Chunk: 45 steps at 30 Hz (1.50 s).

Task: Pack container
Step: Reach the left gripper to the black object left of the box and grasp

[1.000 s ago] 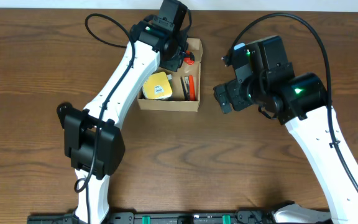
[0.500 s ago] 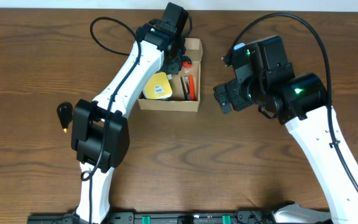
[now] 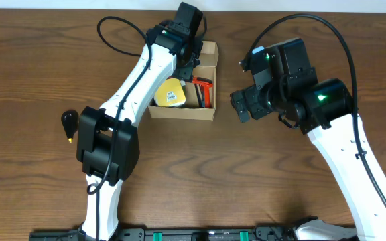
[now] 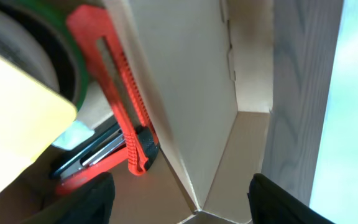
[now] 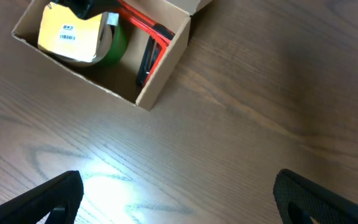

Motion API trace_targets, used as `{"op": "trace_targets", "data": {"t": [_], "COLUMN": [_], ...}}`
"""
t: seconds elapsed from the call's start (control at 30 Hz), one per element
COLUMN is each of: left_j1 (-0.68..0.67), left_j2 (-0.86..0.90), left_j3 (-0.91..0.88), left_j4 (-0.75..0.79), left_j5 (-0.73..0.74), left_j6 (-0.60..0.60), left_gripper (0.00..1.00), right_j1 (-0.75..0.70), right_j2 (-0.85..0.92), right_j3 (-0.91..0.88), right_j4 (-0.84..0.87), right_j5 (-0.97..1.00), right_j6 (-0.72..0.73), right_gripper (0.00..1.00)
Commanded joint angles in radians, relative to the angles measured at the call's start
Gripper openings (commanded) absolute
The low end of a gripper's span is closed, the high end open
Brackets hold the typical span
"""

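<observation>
The container point(image 3: 181, 112) is an open tan cardboard box at the table's far middle, also in the right wrist view point(image 5: 160, 70). Inside lie a yellow block point(image 3: 168, 92), a green tape roll point(image 5: 118, 41), a black-and-red tool point(image 5: 146, 62) and a red utility knife point(image 4: 118, 93). The knife rests slanted against the box's inner wall point(image 4: 185, 93). My left gripper point(image 4: 182, 205) hangs open just over the box's far end, nothing between its fingers. To the right of the box, my right gripper point(image 5: 179, 199) stands open and empty over bare table.
A small black tool with a yellow tip point(image 3: 68, 123) lies on the wooden table to the left, beside the left arm's elbow joint. The box's flap lid point(image 3: 208, 52) stands open at its far right corner.
My left gripper has opened and let go of the red utility knife, which now lies inside the box. The right arm has not moved.
</observation>
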<state>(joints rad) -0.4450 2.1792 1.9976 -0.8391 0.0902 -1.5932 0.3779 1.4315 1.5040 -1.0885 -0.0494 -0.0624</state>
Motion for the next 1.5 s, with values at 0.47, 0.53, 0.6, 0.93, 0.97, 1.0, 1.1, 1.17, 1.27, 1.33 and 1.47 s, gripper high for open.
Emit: {"op": "trace_targets", "data": {"t": [0.47,0.53,0.6,0.93,0.97,1.0,1.1,1.17,1.27,1.33,1.47], "left_j1": [0.275,0.344,0.409,0.627,0.637,0.649,0.66,0.661,0.661,0.661,0.665], "left_j2": [-0.297,-0.299,-0.296,-0.294,-0.294,-0.294,-0.294,-0.294,-0.294,-0.294,-0.294], "left_j3": [0.002,0.002,0.0,-0.095,-0.112,-0.144,-0.217,-0.265,-0.332,-0.382,-0.486], "left_j4": [-0.366,-0.406,-0.435,-0.547,-0.548,-0.549,-0.533,-0.511,-0.48,-0.435,-0.332], "left_j5": [-0.213,-0.205,-0.195,-0.196,-0.194,-0.193,-0.217,-0.245,-0.256,-0.282,-0.306], "left_j6": [0.434,0.543,0.679,1.003,1.02,1.035,1.088,1.113,1.115,1.131,1.203], "left_gripper": [0.89,0.94,0.98,0.95,0.95,0.95,0.95,0.95,0.95,0.95,0.95], "right_j1": [-0.006,-0.006,-0.006,-0.006,-0.006,-0.006,-0.006,-0.006,-0.006,-0.006,-0.006], "right_j2": [0.002,0.002,0.002,0.002,0.002,0.002,0.002,0.002,0.002,0.002,0.002], "right_j3": [-0.002,-0.002,-0.002,-0.002,-0.002,-0.002,-0.002,-0.002,-0.002,-0.002,-0.002], "right_j4": [-0.002,-0.002,-0.002,-0.002,-0.002,-0.002,-0.002,-0.002,-0.002,-0.002,-0.002], "right_j5": [0.0,0.0,0.0,0.0,0.0,0.0,0.0,0.0,0.0,0.0,0.0], "right_j6": [-0.01,-0.01,-0.01,-0.01,-0.01,-0.01,-0.01,-0.01,-0.01,-0.01,-0.01], "right_gripper": [0.99,0.99,0.99,0.99,0.99,0.99,0.99,0.99,0.99,0.99,0.99]}}
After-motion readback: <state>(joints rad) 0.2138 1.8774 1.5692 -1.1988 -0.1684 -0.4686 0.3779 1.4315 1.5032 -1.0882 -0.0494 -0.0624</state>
